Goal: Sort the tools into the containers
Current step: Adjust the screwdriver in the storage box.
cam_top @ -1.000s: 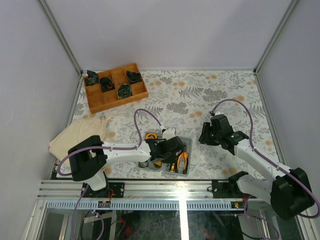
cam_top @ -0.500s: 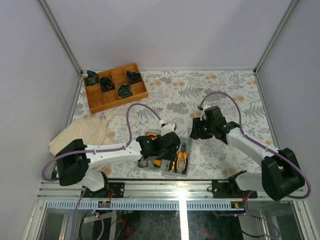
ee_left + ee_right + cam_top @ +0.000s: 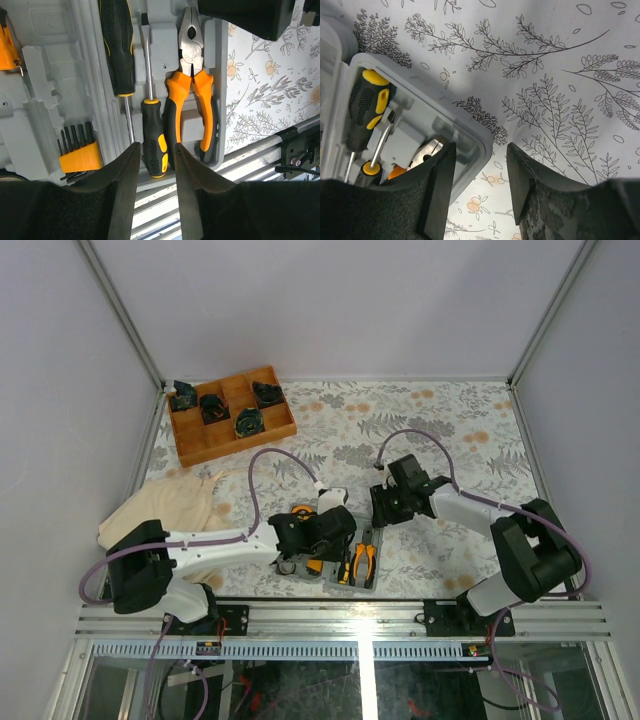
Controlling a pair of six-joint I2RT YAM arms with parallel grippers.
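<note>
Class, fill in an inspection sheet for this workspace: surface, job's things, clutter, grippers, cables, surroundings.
Surface: table with floral cover.
Job's things: grey case holds pliers, screwdrivers, hex keys.
Clutter: wooden tray with black parts; cloth bag at left.
Grippers: left gripper jaws apart above a screwdriver handle, empty; right gripper jaws apart above the case corner, empty.
Cables: purple cables loop over both arms.
Surroundings: white walls, metal rail.

Wooden tray (image 3: 213,441), beige cloth (image 3: 163,508)

Robotics lab cell — white panel walls (image 3: 330,300), aluminium frame rail (image 3: 340,618), cabled robot arms (image 3: 215,540) bolted at a floral-cloth table (image 3: 440,420)
</note>
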